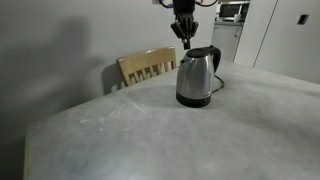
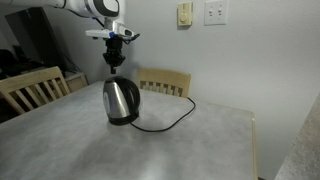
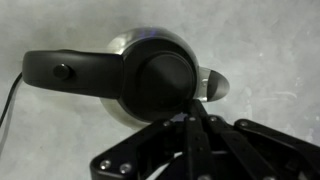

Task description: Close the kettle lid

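Wrist view, entry one: gripper [image 3: 194, 108], fingers clenched together into a single point, grasping nothing. The tip hung over the 4 o'clock edge of the kettle lid [image 3: 155, 78]; I could not tell whether it touched.

Entry two: kettle lid, round and black, lying flat across the mouth of the kettle [image 3: 148, 36]; whether it had latched I could not tell. Handle [image 3: 70, 70] ran out to 9 o'clock, spout [image 3: 216, 88] sat at 3 o'clock.

Entry three: in both exterior views the gripper [image 1: 186, 42] [image 2: 114, 66] stood at 12 o'clock over the kettle, which stood upright on the table [image 1: 120, 140], a chair [image 1: 147, 68] behind it.

Judgement: the pressing step looked to be over. The next move called for a rise up and away from the lid, gentle enough not to rock the kettle.
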{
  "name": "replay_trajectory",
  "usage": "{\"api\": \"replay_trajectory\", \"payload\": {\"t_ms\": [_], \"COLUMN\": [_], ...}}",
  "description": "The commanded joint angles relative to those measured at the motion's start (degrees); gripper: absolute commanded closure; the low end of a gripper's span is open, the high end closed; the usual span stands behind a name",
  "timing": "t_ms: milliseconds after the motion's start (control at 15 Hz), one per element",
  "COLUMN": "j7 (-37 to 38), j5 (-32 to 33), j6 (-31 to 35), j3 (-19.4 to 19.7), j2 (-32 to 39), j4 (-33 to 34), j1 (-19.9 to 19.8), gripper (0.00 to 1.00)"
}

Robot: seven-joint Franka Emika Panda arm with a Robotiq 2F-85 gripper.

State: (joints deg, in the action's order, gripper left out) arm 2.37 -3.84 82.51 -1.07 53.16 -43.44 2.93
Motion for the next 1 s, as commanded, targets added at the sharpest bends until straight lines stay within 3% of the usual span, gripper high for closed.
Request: {"api": "replay_trajectory", "payload": {"t_ms": [0, 667, 733, 800, 933], "j7": [2.75, 4.79, 4.50, 4.29, 2.81], "j5": [2.48, 5.90, 5.67, 5.44, 4.87], "j6": [-1.86, -7.16, -7.95, -8.40, -10.34], "j3": [1.12, 1.09, 0.90, 0.73, 0.12], "j2": [-1.50, -2.45, -2.40, -2.33, -2.00], "j4": [1.23, 5.06, 5.32, 5.48, 6.01], "j1": [2.36, 4.57, 4.49, 4.38, 4.16], "gripper": [1.00, 1.00, 0.74, 0.73, 0.61]}}
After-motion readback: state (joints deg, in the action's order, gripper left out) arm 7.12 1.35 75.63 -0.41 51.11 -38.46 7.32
